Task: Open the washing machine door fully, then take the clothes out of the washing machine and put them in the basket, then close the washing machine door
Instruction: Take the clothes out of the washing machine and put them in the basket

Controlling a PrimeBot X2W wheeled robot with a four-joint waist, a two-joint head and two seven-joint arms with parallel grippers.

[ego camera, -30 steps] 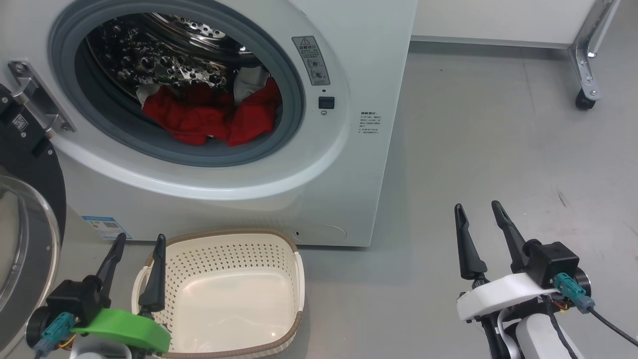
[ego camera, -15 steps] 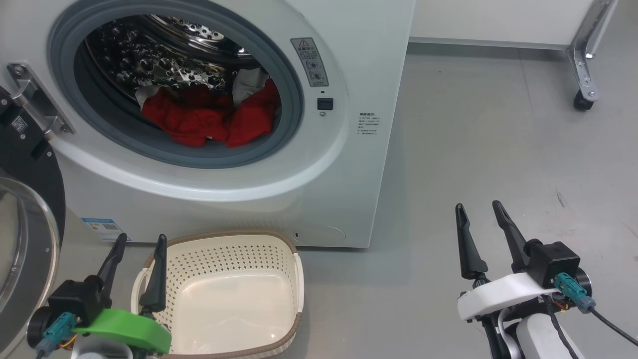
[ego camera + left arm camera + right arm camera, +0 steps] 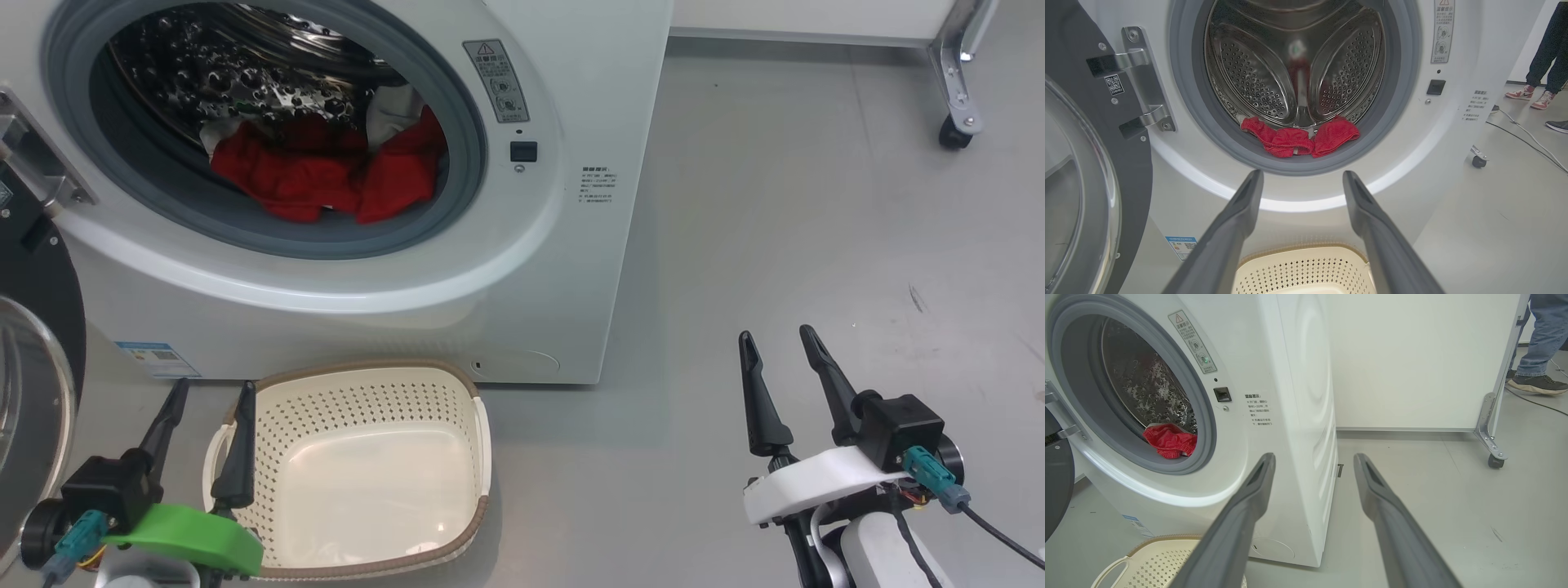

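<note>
Currently | washing machine door (image 3: 49,278) open, seemingly fully | clothes (image 3: 310,175) in the washing machine (image 3: 571,82) | basket (image 3: 359,371) empty | left gripper (image 3: 211,385) and right gripper (image 3: 775,333) spread wide, holding nothing | unloading, closing pending

A white wheeled partition (image 3: 1412,355) stands on the grey floor (image 3: 816,204), near a person's dark shoe (image 3: 1537,383).

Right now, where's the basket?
In the head view the basket sits on the floor at lower left, in front of the washing machine, near the left gripper.
</note>
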